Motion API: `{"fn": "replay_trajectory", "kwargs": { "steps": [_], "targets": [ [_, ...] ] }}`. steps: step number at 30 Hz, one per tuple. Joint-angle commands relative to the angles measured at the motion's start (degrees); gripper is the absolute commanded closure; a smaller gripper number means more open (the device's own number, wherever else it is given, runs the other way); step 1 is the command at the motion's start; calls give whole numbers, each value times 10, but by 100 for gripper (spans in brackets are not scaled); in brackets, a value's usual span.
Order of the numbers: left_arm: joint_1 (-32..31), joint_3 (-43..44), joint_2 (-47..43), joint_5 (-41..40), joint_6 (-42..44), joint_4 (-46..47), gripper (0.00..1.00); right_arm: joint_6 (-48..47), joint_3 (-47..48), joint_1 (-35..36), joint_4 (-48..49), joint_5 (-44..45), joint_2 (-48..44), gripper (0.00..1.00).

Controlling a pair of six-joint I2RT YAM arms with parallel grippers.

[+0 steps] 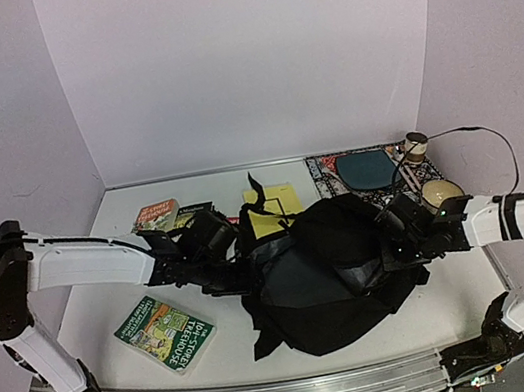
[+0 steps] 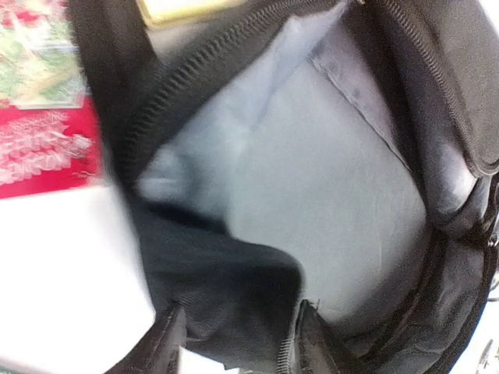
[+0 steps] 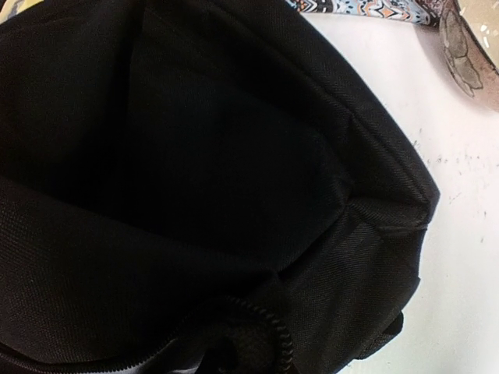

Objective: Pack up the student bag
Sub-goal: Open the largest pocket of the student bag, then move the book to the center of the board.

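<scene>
The student bag [image 1: 341, 268], a large black backpack, lies mid-table with its mouth open toward the left, showing grey lining [image 2: 312, 195]. My left gripper [image 1: 237, 264] is at the bag's left rim. In the left wrist view it [image 2: 240, 331] is open around a fold of black fabric beside the zipper. My right gripper [image 1: 400, 245] is at the bag's right side, which is lifted there. In the right wrist view the bag's black fabric [image 3: 195, 156] fills the frame and buries the fingers, with bunched zipper at the bottom.
A green book [image 1: 164, 333] lies front left. Another book [image 1: 156, 215] and a yellow pad [image 1: 275, 209] lie behind the bag. A patterned mat [image 1: 323, 170] with a blue item, a bowl [image 1: 441, 193] and a small cup [image 1: 416, 143] stand back right.
</scene>
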Motion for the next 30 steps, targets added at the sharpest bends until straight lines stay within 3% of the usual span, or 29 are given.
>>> {"fn": "replay_trajectory", "kwargs": {
  "steps": [1,7,10,18,21,25,30],
  "targets": [
    [34,4,-55,-88,-16,-79,37,2,-2,-5,-13,-14,18,90],
    [129,-39,-121,-87,-41,-103,19,-29,5,-5,3,-33,-4,77],
    [176,-53,-146,-90,-43,-103,13,-49,13,-5,4,-44,-16,63],
    [298,-115,-179,-34,-80,-108,8,-100,46,-5,4,-120,-27,35],
    [312,-134,-186,-29,-122,-147,7,-121,58,-5,0,-143,-35,24],
    [312,-129,-188,-67,-164,-265,6,-152,73,-5,-5,-166,-47,10],
    [312,-122,-210,-103,-199,-377,4,-194,108,-5,-17,-187,-41,2]
  ]
}}
